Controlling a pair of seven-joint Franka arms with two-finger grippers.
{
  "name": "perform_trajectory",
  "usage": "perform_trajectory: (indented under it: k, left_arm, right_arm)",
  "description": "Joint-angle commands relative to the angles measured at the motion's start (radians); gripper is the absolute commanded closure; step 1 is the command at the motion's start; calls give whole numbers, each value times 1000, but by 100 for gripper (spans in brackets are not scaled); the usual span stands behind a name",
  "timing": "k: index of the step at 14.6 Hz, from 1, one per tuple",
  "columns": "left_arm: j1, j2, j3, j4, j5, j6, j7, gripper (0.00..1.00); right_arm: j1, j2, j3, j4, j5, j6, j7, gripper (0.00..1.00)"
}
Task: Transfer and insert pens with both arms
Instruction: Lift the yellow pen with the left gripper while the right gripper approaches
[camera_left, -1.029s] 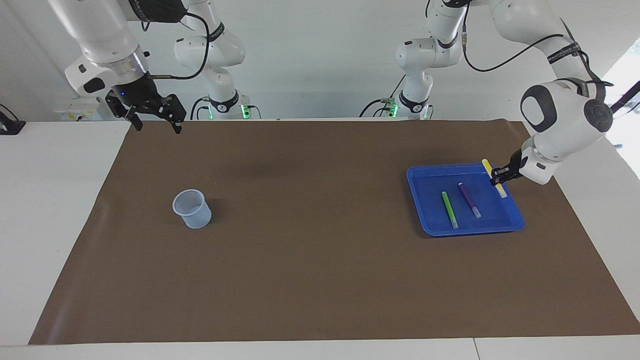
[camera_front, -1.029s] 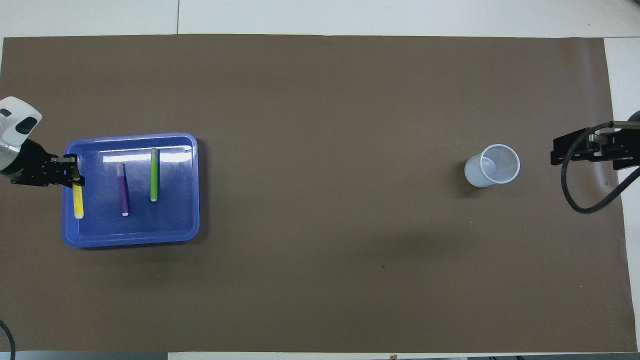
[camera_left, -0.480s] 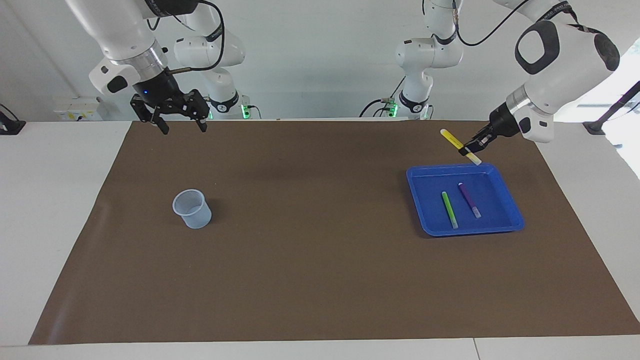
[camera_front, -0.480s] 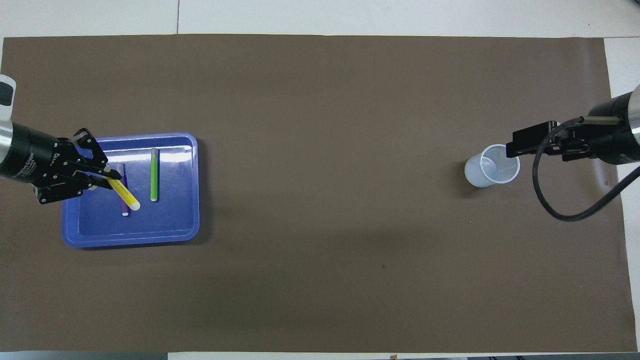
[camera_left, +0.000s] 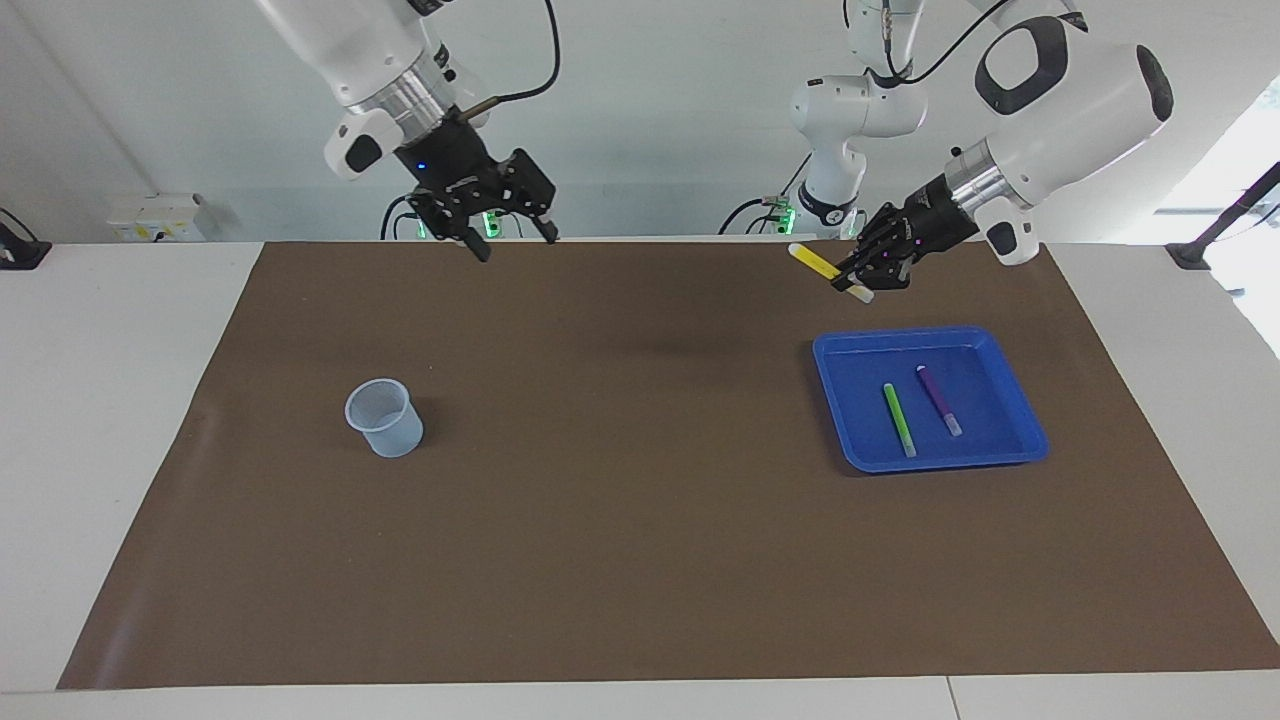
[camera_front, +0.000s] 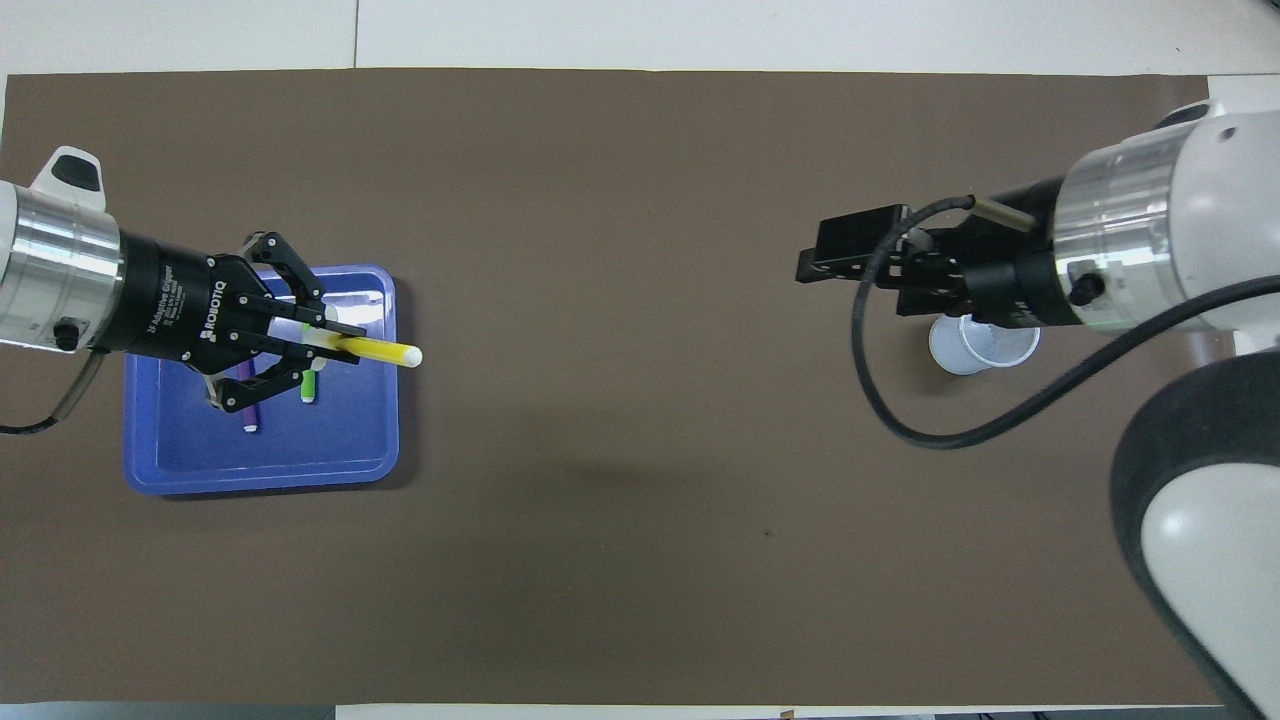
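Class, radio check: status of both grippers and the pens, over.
Left gripper shut on yellow pen, raised over mat. Right gripper open, empty, aloft. Green pen and purple pen in blue tray. Cup unobstructed.

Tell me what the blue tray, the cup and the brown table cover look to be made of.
Blue tray: likely moulded plastic, glossy; bright glare streaks on its floor in the overhead view.
Cup: probably thin translucent plastic, pale and see-through, with a rolled rim.
Brown table cover: matte paper or thin sheet, perhaps kraft paper; no shine, faint ripples near one edge.
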Motion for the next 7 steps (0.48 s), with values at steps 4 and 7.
perform_trajectory:
  k: [4, 7]
  left_arm:
    - [-69, -91, -19, -152, -152, 222, -277, 100]
    - [-90, -140, -19, -244, -255, 320, -284, 100]
  right_arm:
    - [-10, 30, 130, -14, 143, 185, 137, 0]
    - [8, 59, 179, -9, 143, 218, 171, 0]
